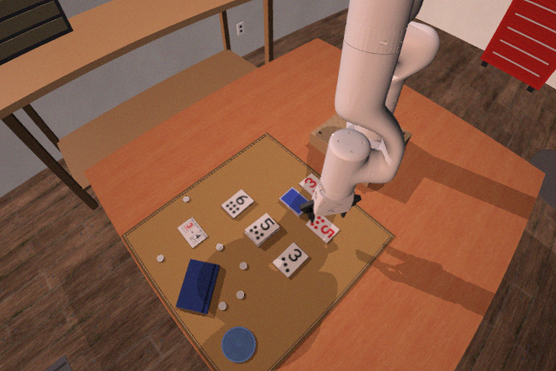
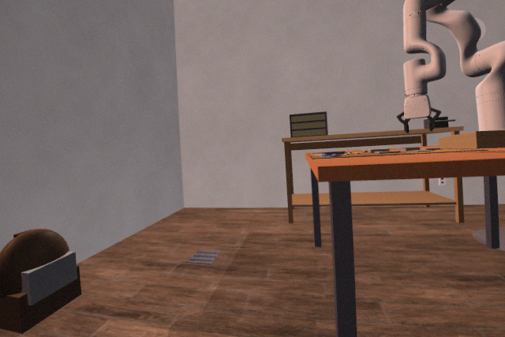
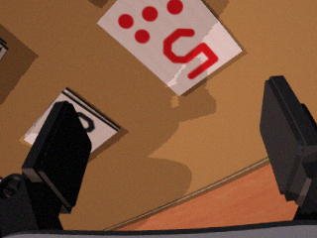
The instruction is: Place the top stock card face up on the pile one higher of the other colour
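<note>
The red 5 card (image 1: pixel 324 228) (image 3: pixel 168 27) lies face up on the brown card cloth (image 1: pixel 148 232) (image 3: pixel 218 126) near its right edge, apart from the piles. My gripper (image 1: pixel 331 212) (image 2: pixel 420 125) (image 3: pixel 168 113) is open and empty and hangs a little above that card. The blue face-down stock (image 1: pixel 293 200) lies just left of the gripper, with the red 3 waste card (image 1: pixel 308 183) behind it. The piles show a black 6 (image 1: pixel 236 203), a black 5 (image 1: pixel 261 228) and a black 3 (image 1: pixel 290 259). In the wrist view a black-numbered card (image 3: pixel 99 126) is partly hidden behind one finger.
On the cloth also lie a small reference card (image 1: pixel 192 231), a dark blue box (image 1: pixel 197 285), a blue disc (image 1: pixel 238 343) and several white chips (image 1: pixel 242 265). The cloth lies on the orange table (image 1: pixel 426 268) (image 2: pixel 407 168). The arm's wooden base block (image 1: pixel 322 135) stands behind the cloth.
</note>
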`<state>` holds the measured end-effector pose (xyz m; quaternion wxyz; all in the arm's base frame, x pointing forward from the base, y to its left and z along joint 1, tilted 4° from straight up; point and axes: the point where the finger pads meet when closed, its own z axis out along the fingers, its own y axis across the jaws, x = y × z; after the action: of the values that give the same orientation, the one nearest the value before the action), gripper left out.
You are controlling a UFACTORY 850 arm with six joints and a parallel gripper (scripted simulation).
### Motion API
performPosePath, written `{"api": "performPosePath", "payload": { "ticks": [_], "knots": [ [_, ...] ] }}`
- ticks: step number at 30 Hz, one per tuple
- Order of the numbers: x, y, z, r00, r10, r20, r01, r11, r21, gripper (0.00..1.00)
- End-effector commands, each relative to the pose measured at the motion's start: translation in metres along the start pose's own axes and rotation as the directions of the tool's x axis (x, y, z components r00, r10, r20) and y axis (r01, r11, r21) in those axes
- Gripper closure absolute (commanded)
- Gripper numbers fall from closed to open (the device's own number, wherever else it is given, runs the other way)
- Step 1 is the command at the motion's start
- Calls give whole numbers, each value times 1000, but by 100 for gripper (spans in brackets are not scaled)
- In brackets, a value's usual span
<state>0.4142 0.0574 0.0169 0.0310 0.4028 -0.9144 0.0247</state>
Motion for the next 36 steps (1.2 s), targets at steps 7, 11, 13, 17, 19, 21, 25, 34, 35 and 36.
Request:
{"api": "performPosePath", "payload": {
  "ticks": [7,11,13,17,19,21,25,34,35,36],
  "knots": [
    [-1,0,6,964,-268,2,268,964,0,0],
    [-1,1,8,933,-359,3,359,933,-1,0],
    [-1,1,9,915,-404,4,404,915,-1,0],
    [-1,1,10,896,-444,4,444,896,-1,0],
    [-1,1,12,865,-502,5,503,865,-1,0],
    [-1,1,13,839,-545,5,545,839,-1,0],
    [-1,2,14,807,-590,6,590,808,-1,0],
    [-1,2,15,800,-600,6,600,800,-1,14],
    [-1,2,15,800,-600,6,600,800,-1,14],
    [-1,2,15,800,-600,6,600,800,-1,14]
  ]
}}
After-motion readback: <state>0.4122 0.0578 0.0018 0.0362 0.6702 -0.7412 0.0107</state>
